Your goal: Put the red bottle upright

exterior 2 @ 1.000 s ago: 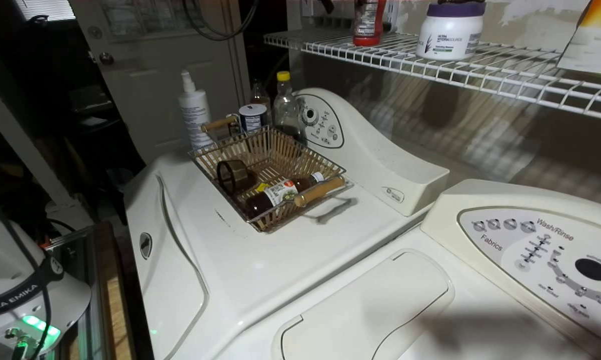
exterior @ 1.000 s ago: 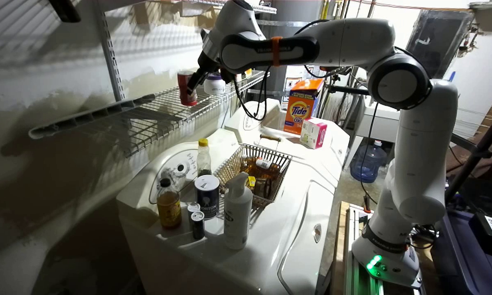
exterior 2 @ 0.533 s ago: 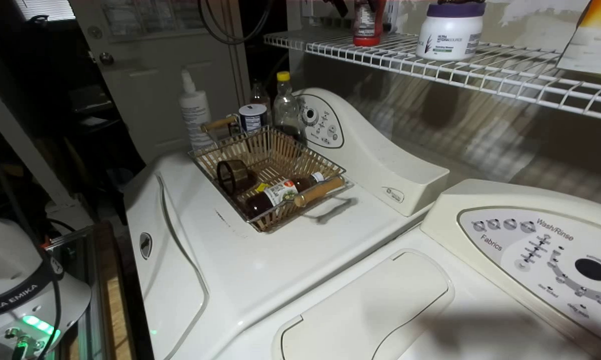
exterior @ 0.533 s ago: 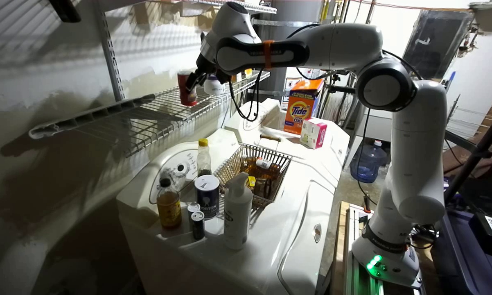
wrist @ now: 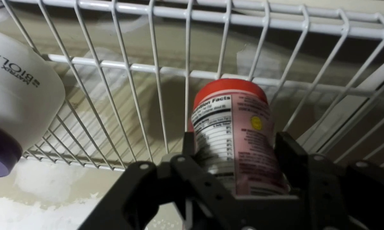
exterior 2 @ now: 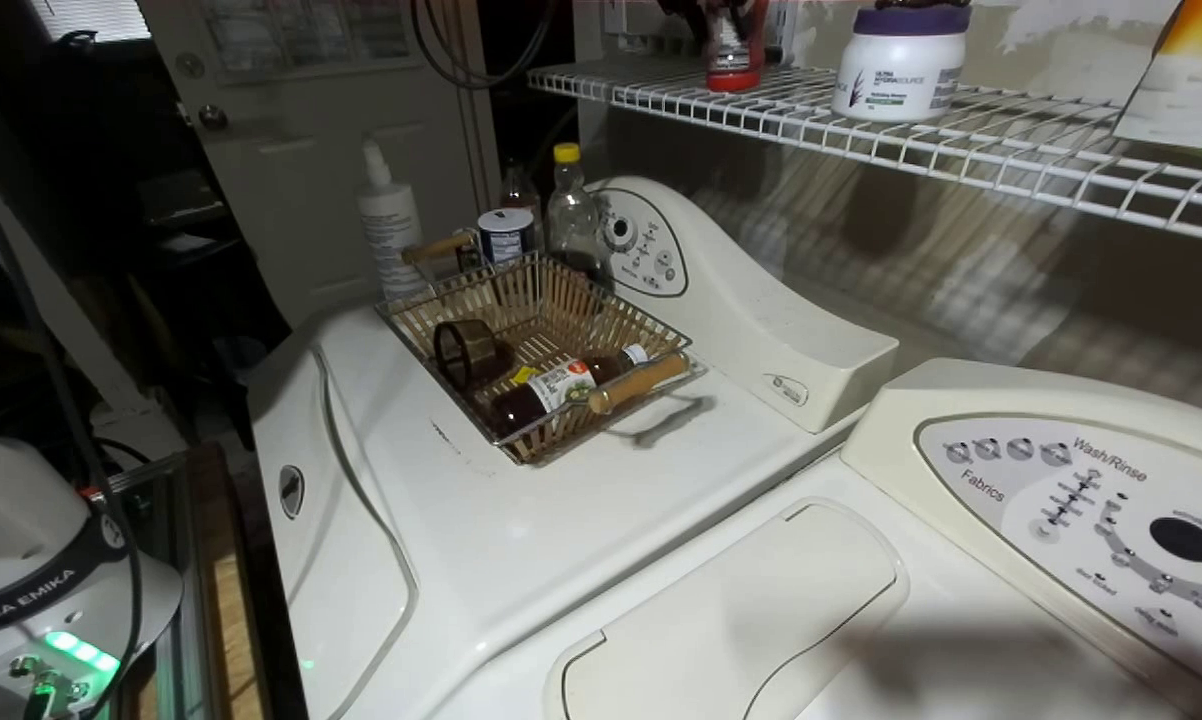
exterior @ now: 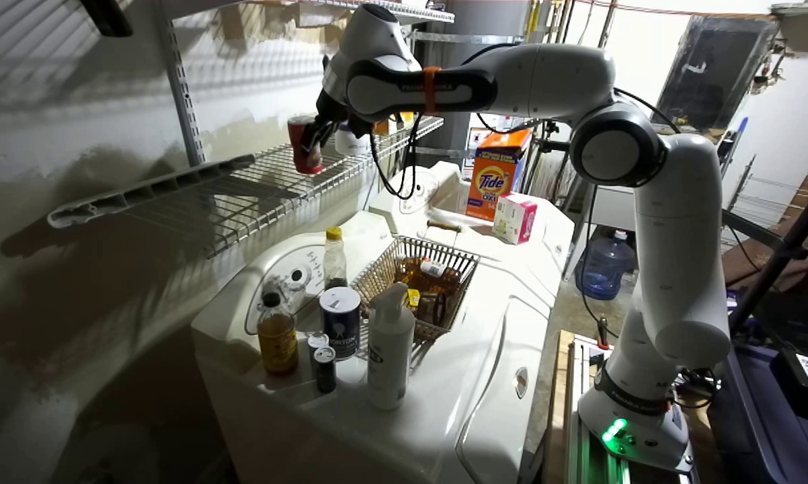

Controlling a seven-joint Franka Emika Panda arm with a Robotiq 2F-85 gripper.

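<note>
Got arm base (exterior: 636, 437) at near right in an exterior view, with green lights on. At near end of white counter (exterior: 437, 383), see white nozzle-top bottle (exterior: 389, 363), upright. Just left of it, two small shakers (exterior: 325, 373) close together; farther left, amber bottle (exterior: 278, 346) with dark cap, also upright. Just behind shakers, dark Morton can (exterior: 340, 333), then clear bottle (exterior: 335, 265) with yellow cap. Beyond and right of those, slatted basket (exterior 2: 616, 315) with wooden handles (exterior 2: 641, 385); in it, labelled dark bottle (exterior 2: 561, 388) on its side plus brown cup-like piece (exterior 2: 466, 352). Over at left, above counter level, white wire shelf (exterior: 256, 208) running near to far. On its farther half, see red bottle (wrist: 233, 143), on the wires in both exterior views: roughly vertical, red end down. Have black fingers (wrist: 289, 153) spread to about its width, one each side, touching or nearly so. Can't tell pinch from loose straddle. In wrist view, see Nutrition Facts print right way round with red end uppermost, but purple lid of white jar (wrist: 19, 92) pointing down. Same jar just beyond red bottle on shelf, apart from it, lid on top in an exterior view. Farther along, orange-and-white pack (exterior 2: 1186, 75), cut off at frame edge. On far stretch of counter, pink-and-white box (exterior: 515, 218) with orange Tide box (exterior: 493, 175) just behind. On floor at far right, blue water jug (exterior: 604, 265).
</note>
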